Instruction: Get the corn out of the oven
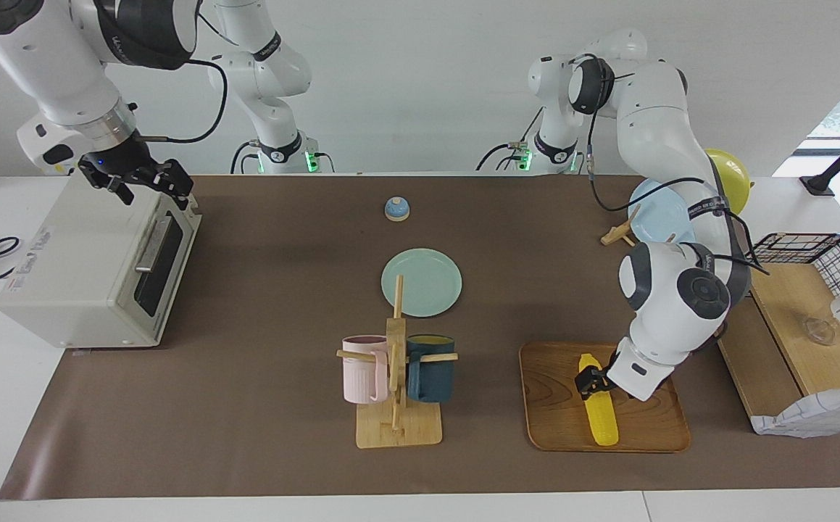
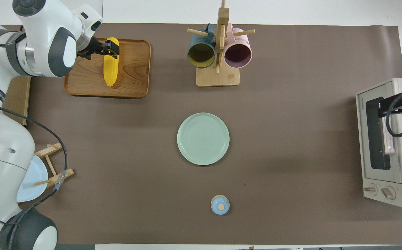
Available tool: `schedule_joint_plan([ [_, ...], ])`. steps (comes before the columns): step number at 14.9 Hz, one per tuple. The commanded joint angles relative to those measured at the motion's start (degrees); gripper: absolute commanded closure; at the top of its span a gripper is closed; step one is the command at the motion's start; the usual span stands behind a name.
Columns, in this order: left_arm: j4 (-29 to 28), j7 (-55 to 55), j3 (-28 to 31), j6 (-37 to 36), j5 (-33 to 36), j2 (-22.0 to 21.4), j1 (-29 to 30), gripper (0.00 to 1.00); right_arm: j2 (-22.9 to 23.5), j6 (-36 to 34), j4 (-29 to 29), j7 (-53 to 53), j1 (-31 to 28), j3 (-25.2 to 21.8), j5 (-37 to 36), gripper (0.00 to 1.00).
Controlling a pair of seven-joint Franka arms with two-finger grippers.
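- Your count: one corn [image 1: 599,413], one oven [image 1: 93,268], one wooden tray [image 1: 557,406], two mugs, three plates, one small domed lid.
- Corn: bright yellow, tapered, bumpy kernels. It lies flat on the tray, out of the oven, at the left arm's end of the bench [image 1: 246,406].
- Left pincer [image 1: 593,383] is at the corn's end farther from the robots. You cannot tell whether its fingers press the cob or stand off it.
- In the overhead view the tray [image 2: 131,69] sits at about 10 o'clock from the green plate [image 2: 203,138]; the corn [image 2: 110,71] is on it with its tip pointing toward the robots.
- Tray: rounded rectangle, brown wood grain, low rim.
- Oven: boxy, off-white, dark glass door, silver bar handle, two knobs. At the right arm's end, about 3 o'clock from the green plate in the overhead view. Door looks closed.
- Right pincer [image 1: 146,180] hangs over the oven's top edge above the door; fingers open.
- Mug stand [image 1: 396,406]: pale wood with pegs, holding one pink mug [image 1: 363,370] and one dark teal mug [image 1: 430,370], 12 o'clock from the green plate overhead.
- Green plate: round, smooth, mid-bench.
- Pale blue plate [image 1: 655,210] stands on edge in a wooden holder.
- Domed lid [image 1: 396,209]: blue, tan knob, 6 o'clock from the green plate overhead.
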Motion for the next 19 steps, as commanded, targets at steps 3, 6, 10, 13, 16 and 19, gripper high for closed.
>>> schedule_joint_plan([
  [3, -16.9, -0.9, -0.3, -6.2, 1.0, -18.7, 1.8, 0.0, -0.2, 0.0, 0.4, -1.8, -0.3, -0.1, 1.7, 0.0],
  [6, -17.0, -1.0, -0.3, -13.6, 1.0, -23.5, 2.1, 0.0, -0.2, 0.0, 0.4, -1.9, -0.3, 0.0, 1.5, 0.0],
  [10, -17.1, -0.9, -0.3, -24.1, 1.0, -29.8, 3.2, 0.0, -0.2, 0.0, 0.4, -2.0, -0.3, -0.1, 1.5, 0.0],
  [13, -17.5, -0.8, -0.3, -29.4, 1.0, -33.1, 3.2, 0.0, 0.0, 2.6, 0.4, -2.3, -0.2, 0.0, 1.4, 0.0],
  [16, -22.7, -1.0, -0.3, -31.1, 1.0, -37.7, 2.6, 0.0, -0.2, 2.7, 0.4, -2.2, -0.2, 0.0, 1.6, 0.0],
  [19, -28.8, -1.4, -0.3, -28.6, 0.4, -41.6, 2.3, 0.0, -0.2, 2.7, 0.4, -2.3, -0.2, 0.1, 1.6, 0.0],
])
